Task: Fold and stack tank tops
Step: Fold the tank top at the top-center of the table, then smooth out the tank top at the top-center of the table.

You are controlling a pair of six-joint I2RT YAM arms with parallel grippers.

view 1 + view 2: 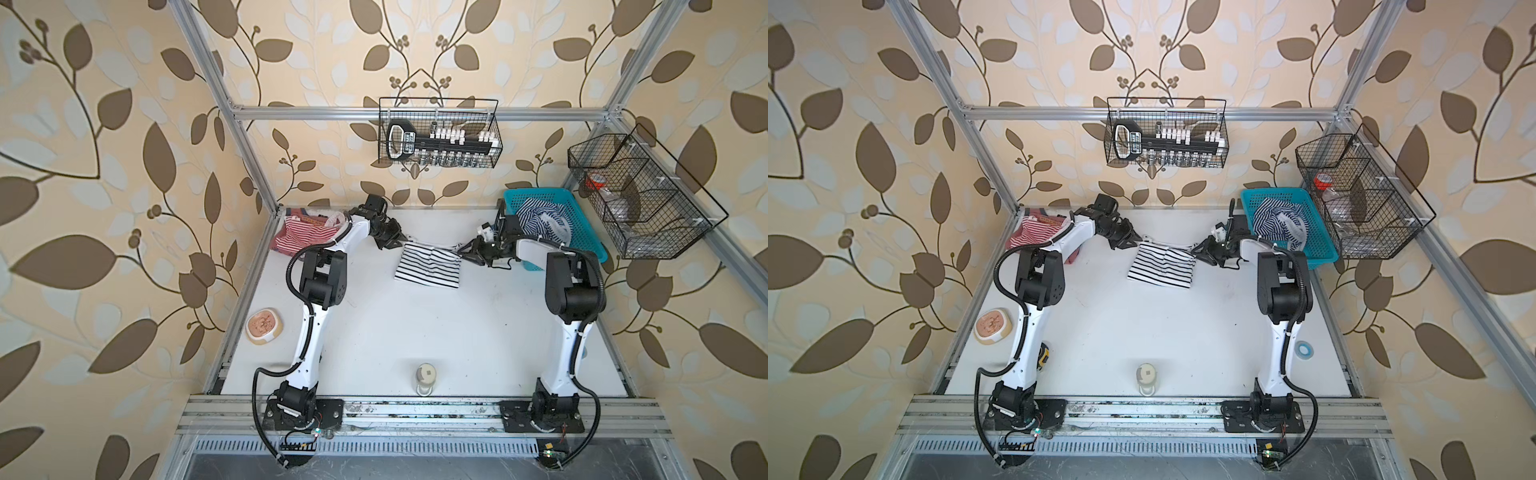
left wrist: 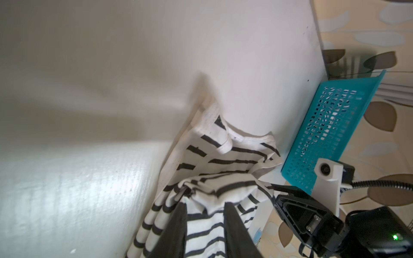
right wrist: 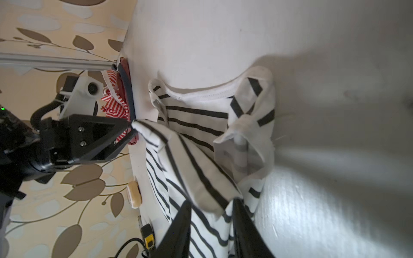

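Now my left tool (image 1: 402,241) and right tool (image 1: 460,250) stand part-spread at either far corner of the black-striped top (image 1: 428,268), with cloth between their fingers. Corner holds keep the fold square on the table (image 1: 415,332), I judge.

Matt cloth top (image 1: 428,268), plastic basket (image 1: 536,193)

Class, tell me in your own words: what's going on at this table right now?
Two robot arms are working on the black-striped tank top, which lies partly folded at the far end of the table. The left gripper and right gripper each sit at a far corner of it, jaws parted around the cloth. A red-and-white top lies bunched in the far left corner; a navy-striped top sits in the blue basket.
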